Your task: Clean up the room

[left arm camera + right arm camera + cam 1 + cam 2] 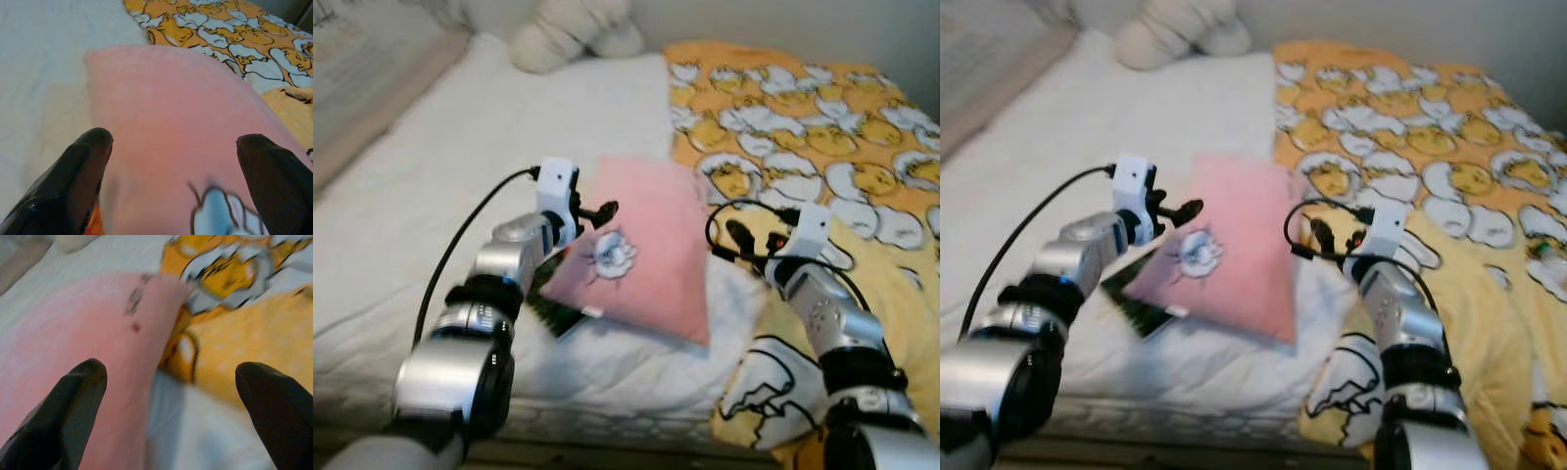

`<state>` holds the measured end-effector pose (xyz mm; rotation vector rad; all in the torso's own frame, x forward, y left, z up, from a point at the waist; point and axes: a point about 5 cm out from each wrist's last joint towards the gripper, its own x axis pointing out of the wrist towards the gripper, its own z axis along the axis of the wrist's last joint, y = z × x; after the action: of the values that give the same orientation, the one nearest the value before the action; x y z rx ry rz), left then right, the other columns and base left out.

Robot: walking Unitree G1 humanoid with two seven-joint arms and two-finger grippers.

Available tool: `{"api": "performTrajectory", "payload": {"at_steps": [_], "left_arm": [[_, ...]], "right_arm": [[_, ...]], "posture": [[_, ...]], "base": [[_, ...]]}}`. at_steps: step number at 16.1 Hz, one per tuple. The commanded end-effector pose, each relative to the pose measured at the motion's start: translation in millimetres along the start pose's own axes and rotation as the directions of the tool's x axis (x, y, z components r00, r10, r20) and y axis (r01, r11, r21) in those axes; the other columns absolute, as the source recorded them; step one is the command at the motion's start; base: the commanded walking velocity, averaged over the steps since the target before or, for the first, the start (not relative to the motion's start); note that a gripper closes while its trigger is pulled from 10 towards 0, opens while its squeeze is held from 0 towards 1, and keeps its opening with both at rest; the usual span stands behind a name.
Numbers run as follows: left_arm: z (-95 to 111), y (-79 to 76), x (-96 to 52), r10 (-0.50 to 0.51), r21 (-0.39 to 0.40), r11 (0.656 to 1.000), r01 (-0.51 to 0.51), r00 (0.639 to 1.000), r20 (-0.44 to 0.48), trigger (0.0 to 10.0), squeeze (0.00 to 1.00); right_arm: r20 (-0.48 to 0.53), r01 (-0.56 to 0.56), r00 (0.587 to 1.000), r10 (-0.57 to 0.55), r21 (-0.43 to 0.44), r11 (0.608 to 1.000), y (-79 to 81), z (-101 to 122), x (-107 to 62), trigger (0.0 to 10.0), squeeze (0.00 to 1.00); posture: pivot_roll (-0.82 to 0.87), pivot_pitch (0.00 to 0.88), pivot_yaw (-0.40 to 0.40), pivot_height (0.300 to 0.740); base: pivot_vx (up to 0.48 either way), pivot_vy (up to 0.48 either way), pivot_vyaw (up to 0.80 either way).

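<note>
Pink pillow (646, 250) with a small white cartoon print lies flat on the white bed sheet (460, 166), its right edge against the yellow patterned blanket (822, 137). A dark green flat item (553, 311) pokes out from under the pillow's near-left corner; can't tell what it is. Left gripper (173, 161) sits at the pillow's left edge, fingers spread wide over the pink fabric, holding nothing. Right gripper (171, 391) sits at the pillow's right edge over the seam with the blanket, fingers also wide apart, empty. White plush toy (573, 34) at the head of the bed.
</note>
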<state>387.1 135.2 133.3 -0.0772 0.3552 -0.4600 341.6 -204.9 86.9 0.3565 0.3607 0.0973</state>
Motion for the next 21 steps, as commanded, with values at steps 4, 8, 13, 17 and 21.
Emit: {"api": "performTrajectory", "payload": {"at_steps": [4,8,13,17,21], "left_arm": [[-0.3,-8.9,6.5,-0.035,-0.048,0.998,0.032,0.998,-0.053,10.0,0.00],[-12.5,-11.4,10.2,0.028,-0.056,0.998,-0.033,0.995,-0.100,10.0,0.00],[-40.5,-26.4,15.0,0.060,-0.008,0.998,-0.062,0.979,-0.195,10.0,0.00],[-75.5,-46.8,15.3,0.000,-0.032,0.999,-0.010,0.954,-0.301,0.0,0.00],[-77.7,-47.6,15.3,0.001,-0.060,0.998,-0.018,0.961,-0.278,0.0,0.00]], "right_arm": [[-0.025,0.043,0.999,-0.042,0.030,0.999,-18.8,3.3,2.3,10.0,0.00],[-0.064,0.003,0.998,0.002,0.076,0.997,-5.4,-14.5,11.1,10.0,0.00],[-0.163,-0.035,0.985,0.052,0.106,0.994,32.3,-56.2,20.6,10.0,0.00],[-0.217,0.016,0.976,0.007,0.104,0.994,34.1,-74.9,17.8,0.0,0.00],[-0.178,0.034,0.984,-0.003,0.171,0.985,26.8,-67.8,17.6,0.0,0.00]], "posture": [[0.05,0.000,-0.003,0.740],[0.05,0.000,-0.013,0.740],[0.04,0.033,0.026,0.740],[0.04,0.019,0.021,0.740],[0.02,0.006,0.022,0.740]], "base": [[0.000,0.000,0.00],[0.000,0.000,0.00],[0.000,0.000,0.00],[0.000,0.000,0.00],[0.000,0.000,0.00]]}}
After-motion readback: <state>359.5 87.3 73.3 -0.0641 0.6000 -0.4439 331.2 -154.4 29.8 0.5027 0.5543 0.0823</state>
